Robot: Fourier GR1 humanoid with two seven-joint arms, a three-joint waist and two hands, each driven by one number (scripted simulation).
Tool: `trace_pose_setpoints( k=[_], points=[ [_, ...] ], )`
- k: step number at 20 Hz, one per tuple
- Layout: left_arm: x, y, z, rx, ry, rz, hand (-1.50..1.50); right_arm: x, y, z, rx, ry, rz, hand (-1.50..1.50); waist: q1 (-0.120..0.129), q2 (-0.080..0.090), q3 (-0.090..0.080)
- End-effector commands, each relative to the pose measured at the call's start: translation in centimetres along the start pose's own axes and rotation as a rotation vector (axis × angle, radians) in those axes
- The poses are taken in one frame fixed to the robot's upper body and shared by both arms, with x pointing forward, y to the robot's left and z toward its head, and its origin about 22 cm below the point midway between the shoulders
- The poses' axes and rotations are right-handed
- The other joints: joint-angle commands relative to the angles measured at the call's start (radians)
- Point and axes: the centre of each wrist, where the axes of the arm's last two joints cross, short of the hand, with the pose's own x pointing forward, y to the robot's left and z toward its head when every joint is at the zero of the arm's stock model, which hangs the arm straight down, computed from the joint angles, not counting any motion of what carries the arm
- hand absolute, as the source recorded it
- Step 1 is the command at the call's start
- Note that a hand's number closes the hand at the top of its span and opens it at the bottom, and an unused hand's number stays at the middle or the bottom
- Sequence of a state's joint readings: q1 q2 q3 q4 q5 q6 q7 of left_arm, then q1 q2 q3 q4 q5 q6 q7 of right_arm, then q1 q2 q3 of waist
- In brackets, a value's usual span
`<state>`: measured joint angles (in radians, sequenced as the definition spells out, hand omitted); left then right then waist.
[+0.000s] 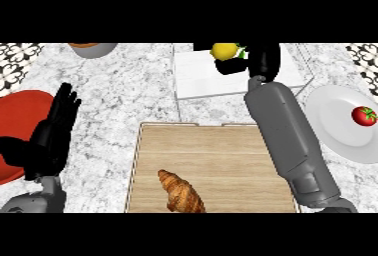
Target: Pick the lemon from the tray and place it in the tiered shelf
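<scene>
Desk [133,85] is grey-white marble and fills the view; patterned black-and-white tile shows at the top left and top right corners.

Wooden tray [214,155] sits low centre, long side running up the view. Only a croissant [181,192] lies on it, near the bottom left part. Rest of the tray surface is bare wood.

Right forearm [291,145] crosses the tray's right edge diagonally and reaches up to the white tiered shelf [203,75] at top centre. It covers the shelf's right part and the tray's upper right corner.

Red plate [18,130] is at the left edge, partly cut off and partly hidden behind the left robot hand [52,132]. That hand stands low left, fingers straight and pointing up, released, holding nothing, well apart from the tray.

White plate [336,125] is at the right edge, just beside the right forearm, with a tomato [364,115] on it.

Right robot hand [258,60] is over the shelf's upper right area, fingers curled, beside the lemon [225,51]. Lemon shows yellow at the hand's left side, over the top edge of the shelf; cannot tell whether it touches the shelf surface. Dark fingers hide its lower and right sides.

Grey bowl [94,48] with something orange inside is at the top left, cut off by the view edge, well apart from the shelf.
</scene>
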<state>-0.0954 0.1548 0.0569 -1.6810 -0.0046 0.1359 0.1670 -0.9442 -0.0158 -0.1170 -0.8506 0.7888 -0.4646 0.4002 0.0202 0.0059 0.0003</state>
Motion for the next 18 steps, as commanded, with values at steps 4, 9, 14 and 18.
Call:
trace_pose_setpoints(
  k=[4, 9, 14, 18],
  points=[
    [-0.4, -0.1, 0.1, -0.003, 0.000, -0.002, 0.00, -0.6, 0.7, -1.4, 0.052, -0.016, -0.081, -1.50, -0.001, 0.000, 0.000],
    [-0.6, 1.5, -0.2, 0.019, 0.014, 0.007, 0.00, 1.4, -2.2, -2.6, 0.026, -0.087, -0.172, -1.50, -0.009, -0.004, 0.000],
    [-0.7, 0.8, 1.3, 0.004, 0.018, 0.012, 0.00, 0.9, -5.3, -3.2, -0.065, -0.087, -0.288, -1.50, -0.015, -0.007, 0.000],
    [-0.6, 0.8, -0.3, 0.049, 0.003, -0.001, 0.00, -0.1, -6.8, -1.8, -0.157, -0.011, -0.299, -1.50, -0.036, -0.012, -0.001]
  ],
)
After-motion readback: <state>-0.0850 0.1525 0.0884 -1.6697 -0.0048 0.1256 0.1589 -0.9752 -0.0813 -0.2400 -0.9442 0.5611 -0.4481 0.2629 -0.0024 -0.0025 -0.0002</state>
